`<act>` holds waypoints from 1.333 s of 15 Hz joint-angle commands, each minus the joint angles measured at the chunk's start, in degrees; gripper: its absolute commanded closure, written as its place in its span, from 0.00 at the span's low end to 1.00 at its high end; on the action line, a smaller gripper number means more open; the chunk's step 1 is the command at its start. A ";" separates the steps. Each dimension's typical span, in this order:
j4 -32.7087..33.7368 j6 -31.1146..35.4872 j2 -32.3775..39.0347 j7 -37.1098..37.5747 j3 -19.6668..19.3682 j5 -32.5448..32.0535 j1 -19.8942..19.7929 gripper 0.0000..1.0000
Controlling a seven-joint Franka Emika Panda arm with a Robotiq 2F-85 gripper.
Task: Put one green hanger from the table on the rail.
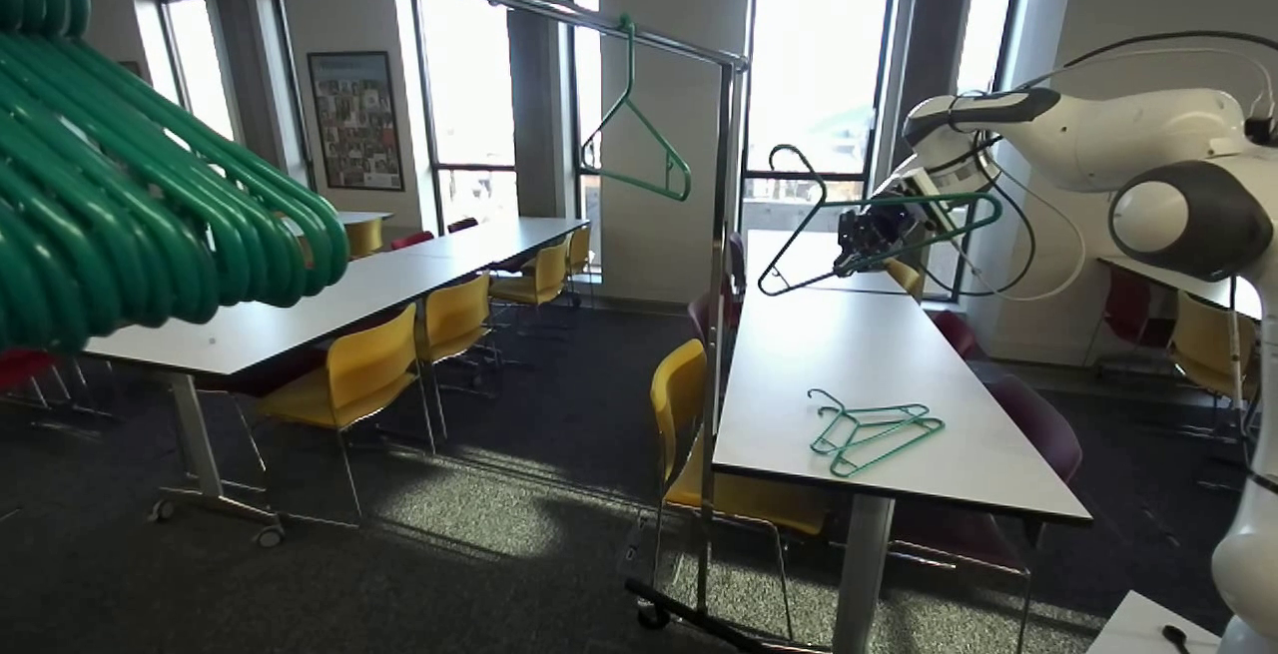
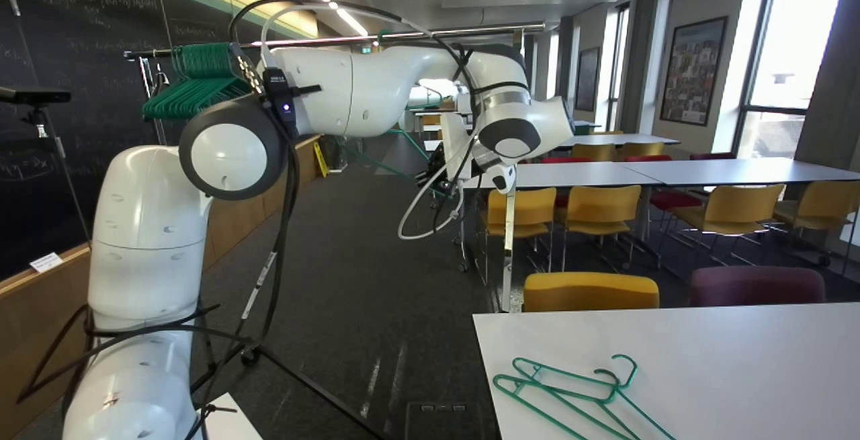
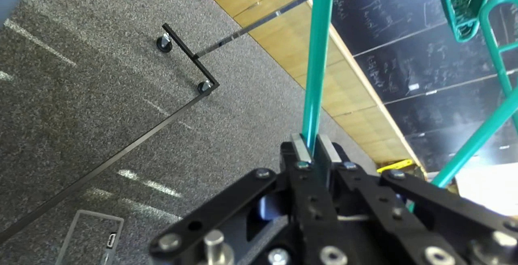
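Hangers in a thick green bundle crowd the near left in an exterior view, with the rail running high toward the far right. Near that end hangs a lone hanger, just left of a slim post. Right of the post, in the air and apart from the rail, is the green hanger, its hook to the left and free. The gripper has it: jaws closed down to the thickness of one bar, probably the long lower one. That is a sensible hold, leaving the hook clear. I'd expect plastic, light and fairly stiff, its glossy surface slippery enough to swivel in so small a pinch. Below and nearer, two more hangers overlap on the table, with the white arm farthest right
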 commanded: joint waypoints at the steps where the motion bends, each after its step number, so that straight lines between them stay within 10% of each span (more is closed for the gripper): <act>1: 5.25 -7.14 3.97 -6.84 0.01 3.38 -1.01 0.98; 20: 8.89 -12.20 5.05 -8.97 0.23 8.53 -1.64 0.98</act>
